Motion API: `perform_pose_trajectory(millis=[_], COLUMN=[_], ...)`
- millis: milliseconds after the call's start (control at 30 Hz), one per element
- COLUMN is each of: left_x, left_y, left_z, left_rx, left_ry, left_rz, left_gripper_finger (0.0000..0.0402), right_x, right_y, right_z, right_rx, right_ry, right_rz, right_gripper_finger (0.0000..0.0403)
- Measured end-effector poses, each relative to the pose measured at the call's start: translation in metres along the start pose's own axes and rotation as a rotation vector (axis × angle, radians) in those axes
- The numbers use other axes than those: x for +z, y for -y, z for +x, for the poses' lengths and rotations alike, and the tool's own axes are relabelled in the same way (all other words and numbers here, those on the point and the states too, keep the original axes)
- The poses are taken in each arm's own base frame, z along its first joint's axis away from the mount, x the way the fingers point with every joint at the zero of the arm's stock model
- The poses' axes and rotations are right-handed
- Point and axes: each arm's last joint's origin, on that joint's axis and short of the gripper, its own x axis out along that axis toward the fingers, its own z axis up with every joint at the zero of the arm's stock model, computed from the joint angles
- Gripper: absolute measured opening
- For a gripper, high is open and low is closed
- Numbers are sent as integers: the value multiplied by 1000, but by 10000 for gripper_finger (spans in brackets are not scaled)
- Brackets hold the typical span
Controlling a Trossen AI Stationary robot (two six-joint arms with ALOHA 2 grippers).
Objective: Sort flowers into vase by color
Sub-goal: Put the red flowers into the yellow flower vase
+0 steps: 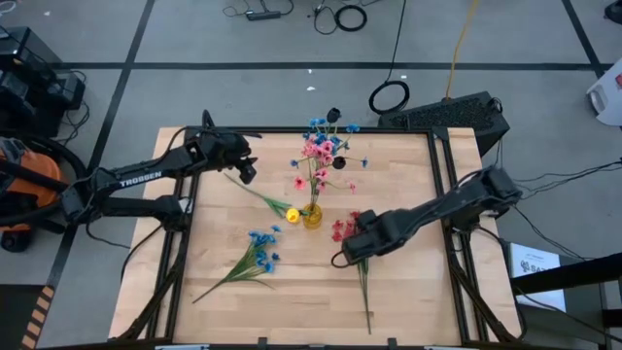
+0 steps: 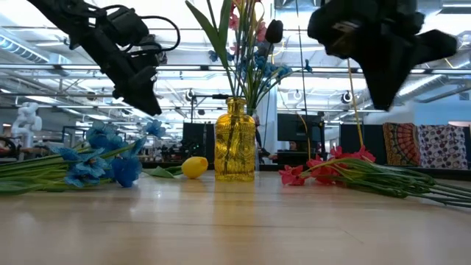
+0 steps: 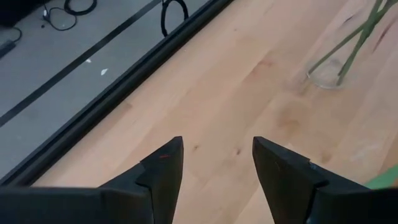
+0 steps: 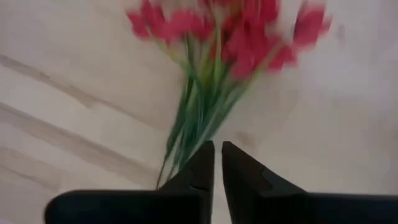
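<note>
Nearest the front edge: red spray [image 1: 356,255] flat on the table [image 1: 418,292], stem toward the front, blooms pointing at the vase. Right gripper [image 1: 357,245] hangs over its blooms, fingers nearly closed, nothing held (wrist view shows only a slit between them). Blue bunch [image 1: 255,255] lies front-left, yellow flower [image 1: 289,213] just beside the vase [image 1: 312,215]. Vase sits mid-table, pink [image 1: 318,156] and blue sprays already in it. Left gripper [image 1: 245,167] hovers far-left, fingers open, empty.

Risks: descending with fingers this closed would push the red stems instead of straddling them; tall sprays make the short vase top-heavy, so a bump could tip it.

Readable text: "TROSSEN" on the left arm.
</note>
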Motion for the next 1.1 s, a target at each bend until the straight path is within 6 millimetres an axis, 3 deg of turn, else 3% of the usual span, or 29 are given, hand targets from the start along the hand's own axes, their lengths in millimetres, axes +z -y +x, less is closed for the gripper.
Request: perform_pose_trajectory(millis=[333,567,733,900,1100], left_x=[-3,-3,-3,-3,-3], left_y=[-1,-1,-1,-1,0], left_z=[0,0,0,0,0], left_rx=[1,1,1,1,0], left_ry=[-30,-30,-30,-29,-30], left_rz=[26,50,50,50,50], left_gripper_finger=[201,201,201,201,201], right_x=[-23,-31,-35,-36,-36], right_y=[-28,-39,-45,-49,-51], right_z=[24,52,75,96,105], right_rx=[103,63,20,-23,-21], right_ry=[-68,-143,-202,-208,-203], right_rz=[72,76,72,31,-72], right_gripper_finger=[140,222,253,237,124])
